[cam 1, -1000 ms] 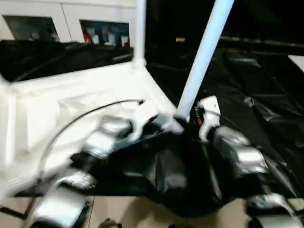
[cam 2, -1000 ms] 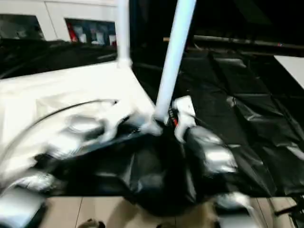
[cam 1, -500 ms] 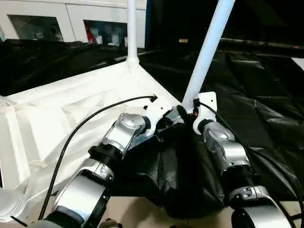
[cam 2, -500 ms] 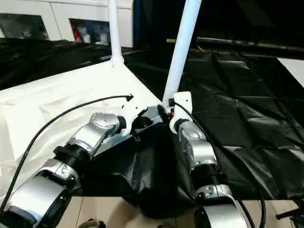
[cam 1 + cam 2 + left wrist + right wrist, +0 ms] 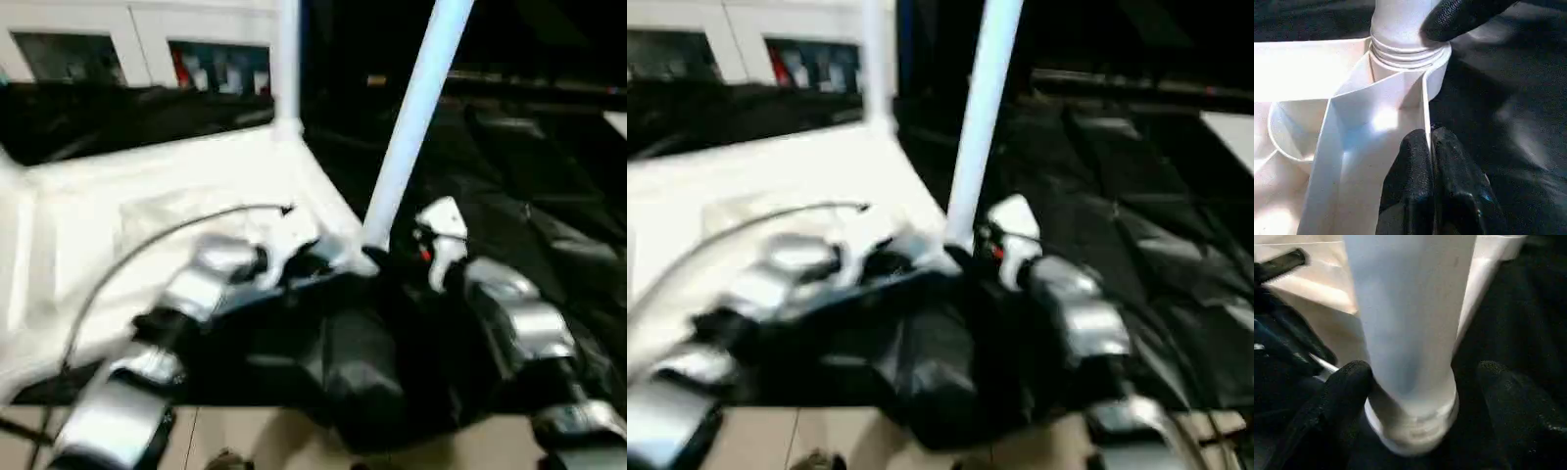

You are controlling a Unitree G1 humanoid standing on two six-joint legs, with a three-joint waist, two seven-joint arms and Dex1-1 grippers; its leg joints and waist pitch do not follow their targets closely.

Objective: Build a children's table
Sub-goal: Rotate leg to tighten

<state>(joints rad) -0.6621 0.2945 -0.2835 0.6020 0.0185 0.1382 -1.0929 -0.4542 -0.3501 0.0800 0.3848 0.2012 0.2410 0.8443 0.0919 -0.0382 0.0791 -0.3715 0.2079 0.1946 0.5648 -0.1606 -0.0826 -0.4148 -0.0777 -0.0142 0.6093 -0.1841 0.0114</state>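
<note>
Crumpled black plastic sheeting (image 5: 529, 186) covers the surface from 12 to 5 o'clock. White cabinets (image 5: 147, 39) with dark glass fronts stand at 11 o'clock. Pale floor (image 5: 265, 446) shows at 6 o'clock.

Near leg (image 5: 411, 117) top cut off, far leg (image 5: 288, 59) blurred

The right gripper (image 5: 1415, 382), close around the base of the long white tubular plastic leg (image 5: 407, 127) half a second ago, has spread its 2 black fingers (image 5: 1344, 396) wider. Its wrist has drawn slightly back from the leg.
</note>
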